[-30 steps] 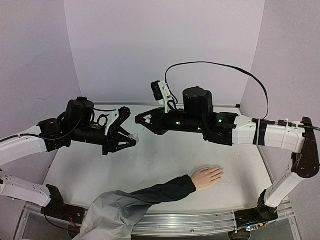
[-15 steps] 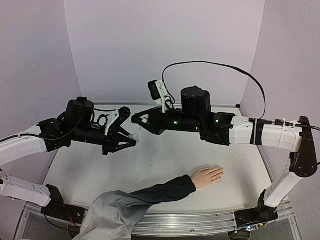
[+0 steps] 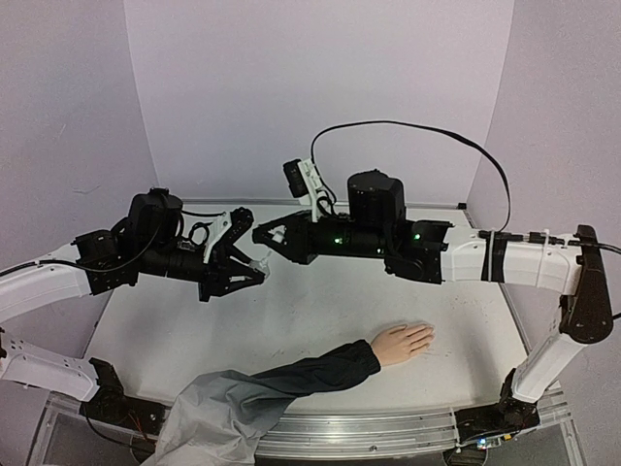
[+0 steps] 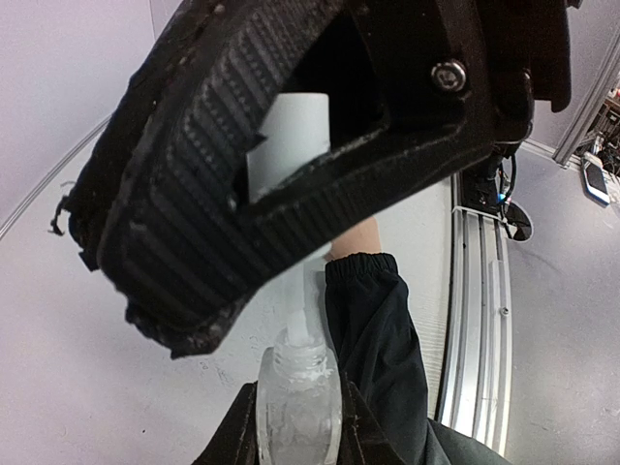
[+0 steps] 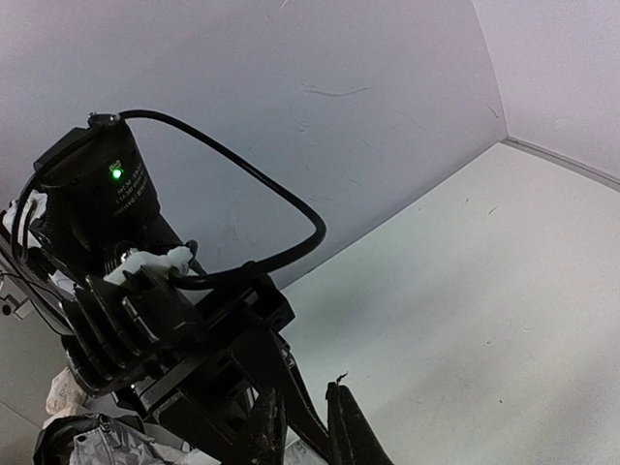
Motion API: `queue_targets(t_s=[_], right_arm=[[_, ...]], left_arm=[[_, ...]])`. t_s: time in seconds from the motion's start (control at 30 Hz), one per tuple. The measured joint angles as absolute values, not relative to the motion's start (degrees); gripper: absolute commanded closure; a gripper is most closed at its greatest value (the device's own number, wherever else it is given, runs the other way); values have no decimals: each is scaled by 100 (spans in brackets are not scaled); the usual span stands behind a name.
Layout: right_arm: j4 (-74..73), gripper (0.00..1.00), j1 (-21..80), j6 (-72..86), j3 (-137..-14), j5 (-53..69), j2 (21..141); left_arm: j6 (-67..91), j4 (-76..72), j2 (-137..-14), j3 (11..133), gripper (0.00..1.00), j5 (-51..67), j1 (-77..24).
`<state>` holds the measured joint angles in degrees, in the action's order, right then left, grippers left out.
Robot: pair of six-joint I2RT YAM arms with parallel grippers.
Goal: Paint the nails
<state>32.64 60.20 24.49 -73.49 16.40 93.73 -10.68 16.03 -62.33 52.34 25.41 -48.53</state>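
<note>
The pale mannequin hand (image 3: 401,342) lies palm down on the table, its dark navy sleeve (image 3: 310,374) trailing toward the near edge. The nails (image 3: 428,335) are skin-toned and barely show. My left gripper (image 3: 259,266) (image 4: 298,422) is shut on a small clear bottle (image 4: 295,387), held up over the table. Right above it my right gripper (image 3: 260,234) (image 5: 302,428) is shut on a white brush cap (image 4: 295,131); its whitish stem (image 4: 302,305) runs down into the bottle's neck. In the left wrist view the hand is mostly hidden behind the right gripper's fingers (image 4: 194,184).
The white table (image 3: 291,320) has purple walls behind and on both sides. A metal rail (image 4: 475,291) runs along its near edge. A grey cloth (image 3: 213,413) bunches at the sleeve's end over that edge. A black cable (image 3: 408,131) arcs above the right arm.
My right arm has slid a little to the left, bringing its gripper closer over the bottle. The left arm and the mannequin hand have stayed still.
</note>
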Motion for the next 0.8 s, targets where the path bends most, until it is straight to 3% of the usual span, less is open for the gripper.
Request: queue_targets(t_s=[0.8], right_arm=[[3395,100,6108,2665,-7424,1684,9568]], left_arm=[[-1063,1656,-6230,5234,100,2534,-4853]])
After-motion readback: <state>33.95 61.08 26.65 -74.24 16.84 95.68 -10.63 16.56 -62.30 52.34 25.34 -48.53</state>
